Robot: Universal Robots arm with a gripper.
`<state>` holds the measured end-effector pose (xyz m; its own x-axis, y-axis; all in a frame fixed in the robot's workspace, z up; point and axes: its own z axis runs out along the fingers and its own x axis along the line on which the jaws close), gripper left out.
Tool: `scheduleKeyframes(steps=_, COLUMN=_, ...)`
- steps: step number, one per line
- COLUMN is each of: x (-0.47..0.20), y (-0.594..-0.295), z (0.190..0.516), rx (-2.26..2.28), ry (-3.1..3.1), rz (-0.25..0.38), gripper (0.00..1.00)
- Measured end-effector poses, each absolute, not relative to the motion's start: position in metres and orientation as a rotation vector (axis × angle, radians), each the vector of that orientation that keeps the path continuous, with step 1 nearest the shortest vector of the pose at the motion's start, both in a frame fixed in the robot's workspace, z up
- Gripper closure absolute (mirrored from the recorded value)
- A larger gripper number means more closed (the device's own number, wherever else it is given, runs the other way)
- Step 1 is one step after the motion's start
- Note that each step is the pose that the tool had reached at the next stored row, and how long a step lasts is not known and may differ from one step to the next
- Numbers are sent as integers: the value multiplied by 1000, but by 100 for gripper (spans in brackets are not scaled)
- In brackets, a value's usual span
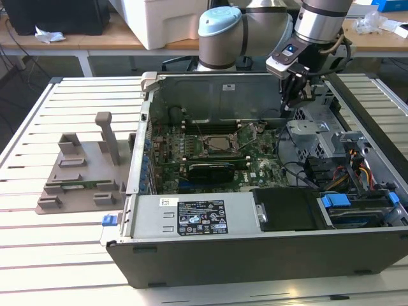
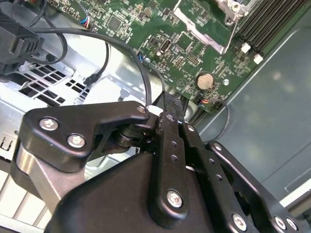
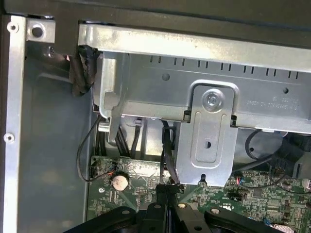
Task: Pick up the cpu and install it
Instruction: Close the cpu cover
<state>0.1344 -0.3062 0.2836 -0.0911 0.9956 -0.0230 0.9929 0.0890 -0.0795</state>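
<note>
Currently my tool point(image 1: 292, 109) hangs inside the open computer case point(image 1: 255, 255), over the motherboard's point(image 1: 191, 153) far corner on the exterior view's right, close against the metal drive bracket point(image 3: 206, 131). In both wrist views the fingers are drawn together, tip against tip, and I see nothing pinched between them, so I read the tool point(image 2: 167, 104) as clenched and empty. The coin battery point(image 2: 205, 81) sits just beside the fingertips, and a few thin cables run past them. I cannot pick out the cpu point(image 1: 220, 145) with full confidence. My judgement is that it is the dull square lying flat within the socket's metal frame, in the middle of the board. If so, it lies well apart from the tool, toward the exterior view's left and a little nearer the case's front wall, with the memory slots along its far side. Being square, it offers no long axis to line up with. The grey holder block point(image 1: 83, 172) stands outside the case, on the counter point(image 1: 38, 255).
</note>
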Motion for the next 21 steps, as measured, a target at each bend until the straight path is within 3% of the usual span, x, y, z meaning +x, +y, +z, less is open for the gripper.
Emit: scheduleKeyframes(steps=21, x=120, y=-306, z=267, rx=-2093, ry=-2291, rz=115, gripper=89)
